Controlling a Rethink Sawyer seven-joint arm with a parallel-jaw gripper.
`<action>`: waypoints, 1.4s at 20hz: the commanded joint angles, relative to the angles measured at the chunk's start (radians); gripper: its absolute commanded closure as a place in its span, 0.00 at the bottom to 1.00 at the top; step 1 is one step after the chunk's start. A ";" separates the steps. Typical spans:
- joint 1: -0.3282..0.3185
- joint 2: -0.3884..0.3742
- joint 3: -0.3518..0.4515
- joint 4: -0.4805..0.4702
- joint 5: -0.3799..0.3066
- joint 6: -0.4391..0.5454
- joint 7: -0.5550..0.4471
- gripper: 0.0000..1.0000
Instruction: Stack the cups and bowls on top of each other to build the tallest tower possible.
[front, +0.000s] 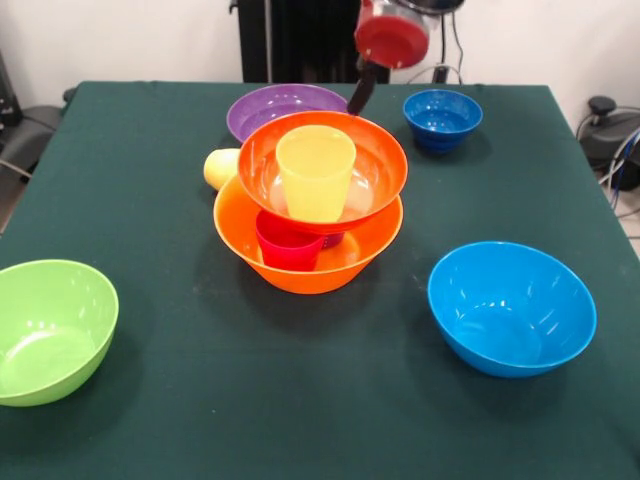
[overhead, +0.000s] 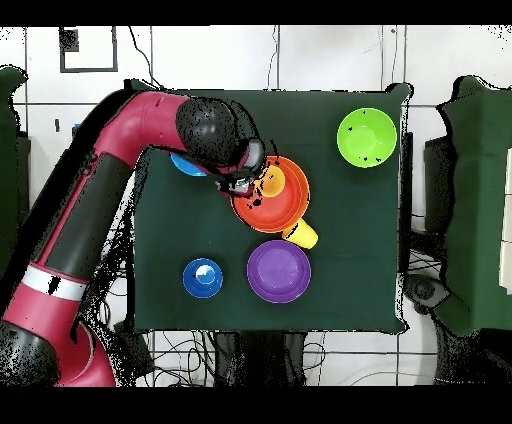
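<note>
Pincer (front: 362, 95) state untellable, above tower (front: 310, 215) of unlabelled bowls, orange-yellow cup (front: 315, 172) on top.

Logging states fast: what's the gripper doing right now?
Gripper: cannot be told; only the arm's end shows, above the tower.

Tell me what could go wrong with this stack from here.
1. The red-orange bowl rests on a red-pink cup inside the big orange bowl, not nested; a nudge could tip it.
2. The yellow cup stands loose in that top bowl and may topple with it.
3. A pale cup lies against the big bowl's side; moving the stack could roll it away.
</note>
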 joint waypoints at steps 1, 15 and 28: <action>0.105 -0.123 0.146 0.115 0.048 -0.033 -0.177 0.00; 0.151 -0.158 0.197 0.233 -0.030 -0.149 -0.159 0.00; 0.192 -0.162 0.314 0.378 -0.046 -0.070 -0.297 0.00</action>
